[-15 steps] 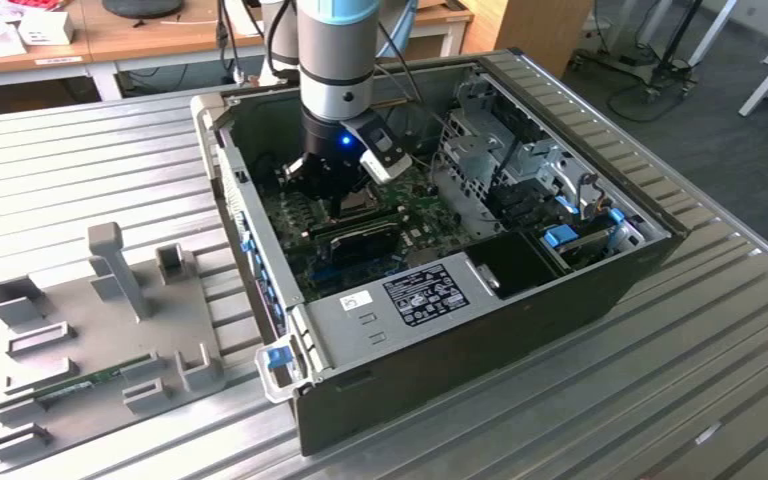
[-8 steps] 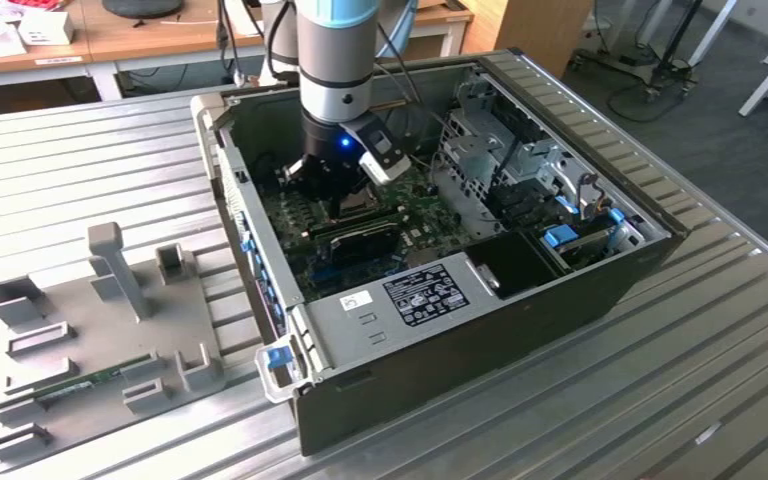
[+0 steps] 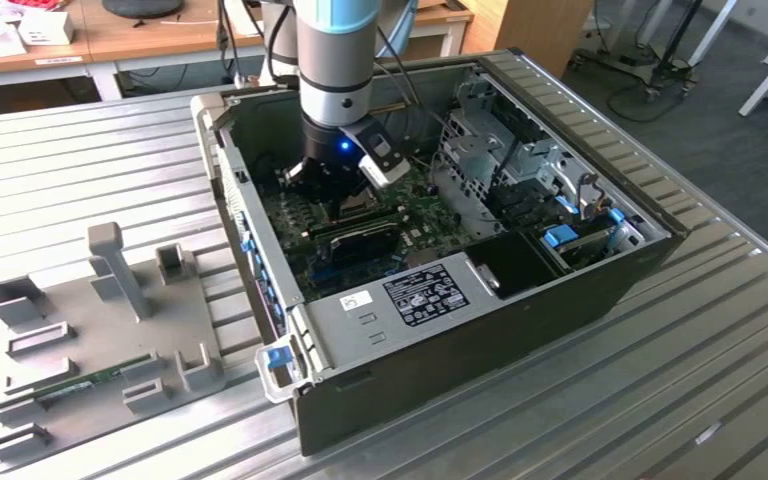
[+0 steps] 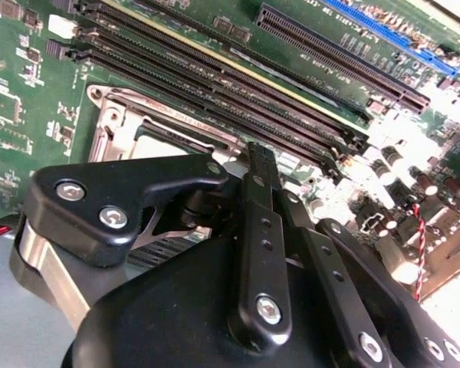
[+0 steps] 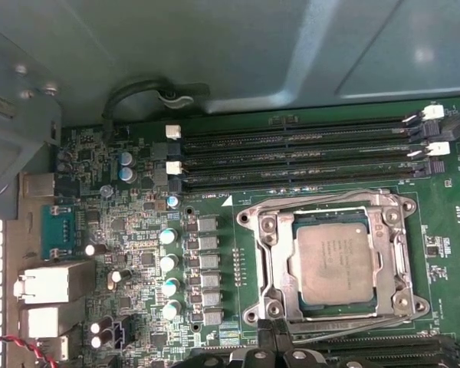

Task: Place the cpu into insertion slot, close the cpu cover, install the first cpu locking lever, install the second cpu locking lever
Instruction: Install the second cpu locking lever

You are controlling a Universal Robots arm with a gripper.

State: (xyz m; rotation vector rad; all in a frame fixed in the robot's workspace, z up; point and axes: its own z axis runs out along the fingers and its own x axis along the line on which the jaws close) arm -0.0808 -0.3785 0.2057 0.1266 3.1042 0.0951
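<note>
We hover with our gripper (image 4: 259, 165) just above the insertion slot (image 5: 331, 264), fingers pinched narrow and holding nothing we can see, where the cpu (image 5: 333, 263) sits flat under the cpu cover (image 5: 272, 261), light, stiff, fragile, best taken by its edges.

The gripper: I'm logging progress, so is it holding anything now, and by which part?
No, it is holding nothing. The gripper sits low over the insertion slot, where the cpu already lies under the cpu cover.
</note>
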